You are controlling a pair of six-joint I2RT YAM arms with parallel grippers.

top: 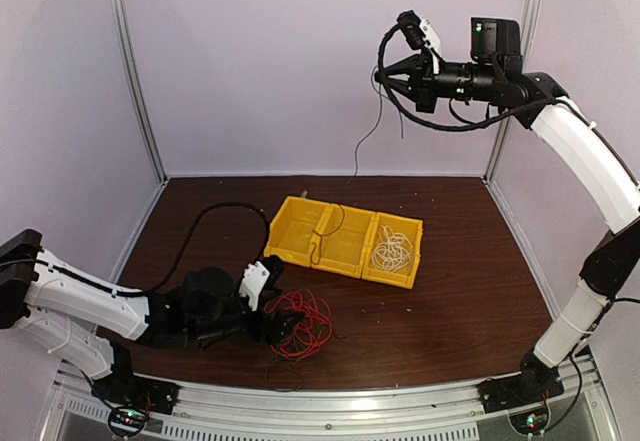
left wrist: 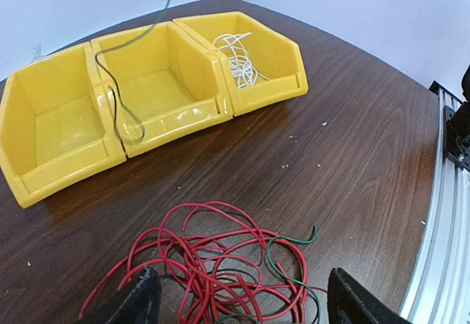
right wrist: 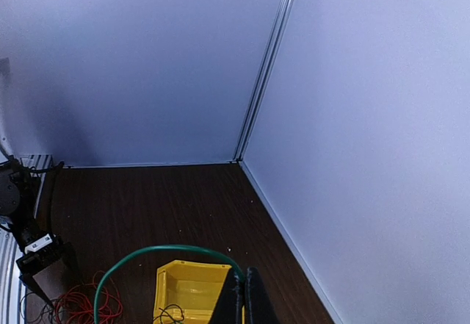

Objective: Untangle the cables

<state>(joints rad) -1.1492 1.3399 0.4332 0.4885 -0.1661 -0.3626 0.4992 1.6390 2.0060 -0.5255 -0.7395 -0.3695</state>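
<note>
A red cable (top: 303, 323) lies in a loose clump on the table; in the left wrist view (left wrist: 205, 265) a green strand (left wrist: 290, 247) runs through it. My left gripper (top: 278, 323) is open, its jaws either side of the clump (left wrist: 246, 298). My right gripper (top: 383, 77) is raised high near the back wall and shut (right wrist: 246, 283) on a thin green cable (right wrist: 147, 249). That cable (top: 375, 126) hangs down into the middle yellow bin (top: 345, 243); it also shows there in the left wrist view (left wrist: 117, 100). A white cable coil (top: 392, 249) lies in the right bin (left wrist: 239, 56).
Three yellow bins stand in a row at mid-table; the left one (top: 296, 233) holds nothing. A thick black arm cable (top: 205, 223) loops over the table's left side. A metal rail (left wrist: 440, 265) runs along the near edge. White walls enclose the back and sides.
</note>
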